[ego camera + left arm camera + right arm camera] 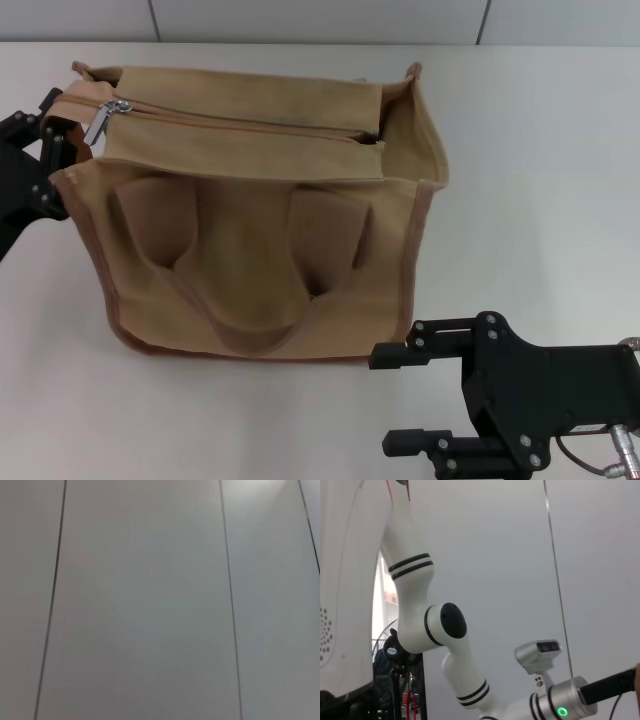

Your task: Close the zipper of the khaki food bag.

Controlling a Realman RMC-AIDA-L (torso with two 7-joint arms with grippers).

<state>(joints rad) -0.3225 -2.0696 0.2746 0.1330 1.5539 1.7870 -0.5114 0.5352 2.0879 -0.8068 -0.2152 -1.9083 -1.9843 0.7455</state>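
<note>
Two arms are in play here, though only one seems placed to matter. The khaki food bag stands on the white worktop, towards the robot's left of centre, its handles flopped down over the front face. The zipper runs across the top panel, and its silver slider and pull tab sit at the far left end of the line, right at the bag's corner. Most of the line looks drawn together; only at the right-hand end does a dark gap show where the panel lifts, but the slider is still at its starting end, so I would judge the closing yet to begin.

The left end effector is pressed against the bag's left corner, just beside the slider, which makes sense if it is meant to pinch or steady that end. Its fingers are partly hidden behind the canvas, but they are clamped on that corner. Its wrist camera shows only plain wall panels.

The right end effector hangs low in front of the bag's near right corner, apart from the fabric, fingers spread and holding nothing. It appears to be waiting, possibly to brace the bag.
</note>
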